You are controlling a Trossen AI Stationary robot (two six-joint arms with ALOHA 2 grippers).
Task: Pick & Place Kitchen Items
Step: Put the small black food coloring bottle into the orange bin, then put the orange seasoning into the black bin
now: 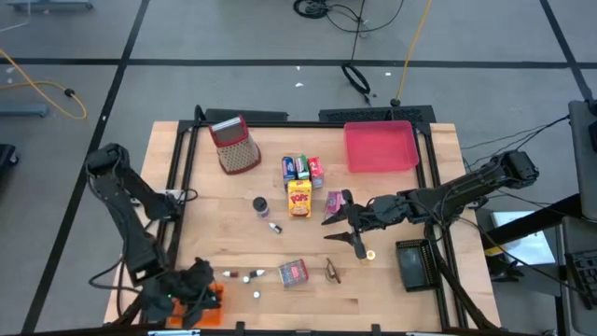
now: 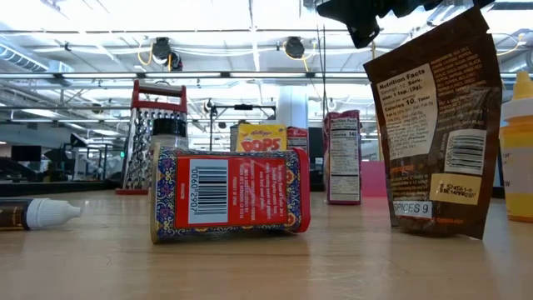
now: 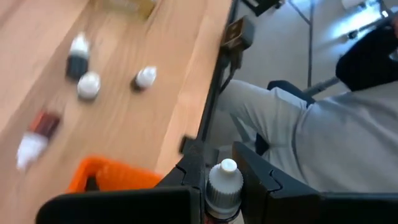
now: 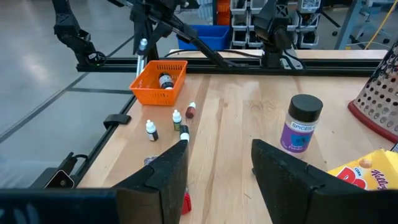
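left gripper (image 1: 191, 297) at front edge, holding small bottle (image 3: 222, 186)

Small bottle (image 3: 222, 186): held between the left gripper's fingers (image 3: 180, 180); only the white cap and the top of the body show.
Tabletop bottles (image 3: 81, 62): blurred, labels unreadable.
Brown pouch (image 2: 437, 125): top corner cut off.
Yellow bottle (image 2: 520, 150): cropped by picture edge.

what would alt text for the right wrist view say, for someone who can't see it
The right gripper, jaws open and empty, looks across a wooden table toward an orange basket at the far corner holding a small bottle. A few small white-capped bottles lie scattered before the basket. A black-lidded spice jar stands nearby, beside a metal grater and a yellow cereal box.
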